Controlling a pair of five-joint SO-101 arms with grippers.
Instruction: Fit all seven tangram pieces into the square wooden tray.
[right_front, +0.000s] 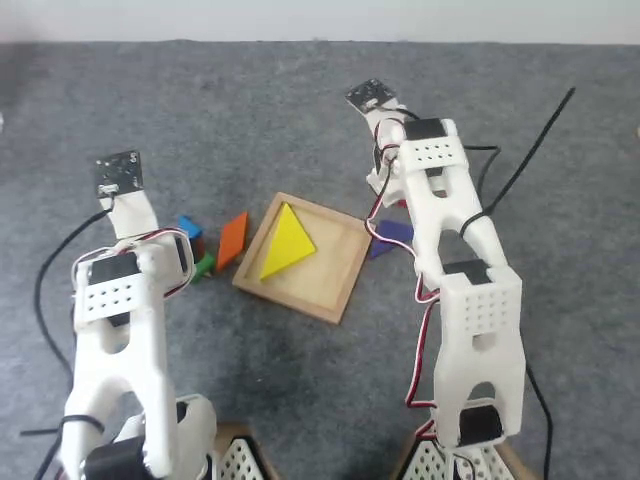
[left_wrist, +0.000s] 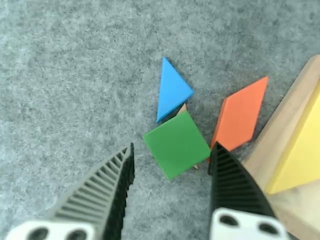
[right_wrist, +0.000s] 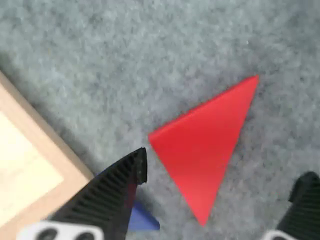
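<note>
Where the two white arms rise from the near edge, a grey felted bench (right_front: 300, 400) carries the lot.

1. Left pincer (left_wrist: 172, 152): jaws apart, hanging over the green square (left_wrist: 176, 144) with one finger on either side of it; no contact can be seen.
2. Green square: propped on top of a wood-coloured piece. The blue triangle (left_wrist: 172, 90) meets it at one corner, and the orange parallelogram (left_wrist: 240, 114) lies just beside it, between the square and the tray.
3. Square wooden tray (right_front: 322, 275): mid-bench between the arms, turned slightly askew to them. It holds one piece, the yellow triangle (right_front: 287, 240), which lies flat in the half nearer the orange parallelogram.
4. Violet-blue piece (right_front: 392, 237): just outside the tray on the right arm's side, partly hidden under that arm.
5. Right pincer (right_wrist: 222, 170): jaws wide apart, holding nothing, poised above the red triangle (right_wrist: 207, 145), which lies flat on the bench near a tray edge, in the farther part of the bench.
</note>
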